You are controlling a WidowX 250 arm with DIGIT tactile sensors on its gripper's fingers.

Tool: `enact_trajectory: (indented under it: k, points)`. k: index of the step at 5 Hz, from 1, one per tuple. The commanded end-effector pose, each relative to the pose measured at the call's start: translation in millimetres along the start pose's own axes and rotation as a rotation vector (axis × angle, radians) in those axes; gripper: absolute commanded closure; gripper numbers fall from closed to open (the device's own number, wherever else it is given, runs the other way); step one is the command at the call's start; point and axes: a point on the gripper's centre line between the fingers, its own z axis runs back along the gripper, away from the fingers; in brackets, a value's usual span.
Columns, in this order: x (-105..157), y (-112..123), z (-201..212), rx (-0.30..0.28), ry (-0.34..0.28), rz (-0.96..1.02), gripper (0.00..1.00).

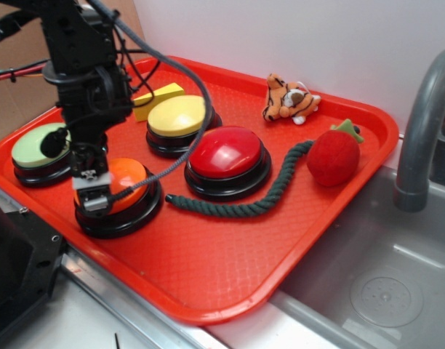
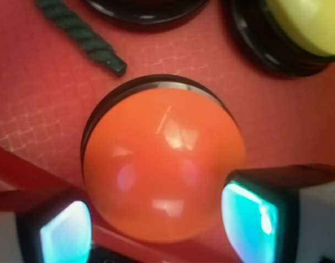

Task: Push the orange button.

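The orange button (image 1: 129, 180), a glossy orange dome on a black round base, sits at the front left of the red tray (image 1: 208, 269). My gripper (image 1: 91, 190) points straight down over the left part of its dome, at or just above the surface. In the wrist view the dome (image 2: 162, 159) fills the middle, close below me. My gripper (image 2: 156, 224) is open, with one fingertip (image 2: 66, 233) at the left of the dome and the other at the right. Nothing is held.
On the tray are also a green button (image 1: 39, 149), a yellow button (image 1: 180, 116), a red button (image 1: 226, 151), a dark green rope (image 1: 259, 200), a plush strawberry (image 1: 333, 154), a plush tiger (image 1: 289, 100) and a yellow block (image 1: 158, 96). A faucet (image 1: 422, 131) and a sink (image 1: 382, 283) are at the right.
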Motion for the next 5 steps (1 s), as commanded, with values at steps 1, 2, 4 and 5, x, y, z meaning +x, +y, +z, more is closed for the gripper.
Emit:
enact_trajectory:
  k: [1,2,4,5]
  points:
    - [2.6,1.0,24.4,0.021,-0.074,0.032,0.0]
    - [7.2,0.9,28.1,-0.001,-0.079,0.023,0.0]
    - [10.3,3.8,34.6,-0.009,-0.085,0.029,0.0]
    - [10.1,6.0,38.7,-0.009,-0.091,0.036,0.0]
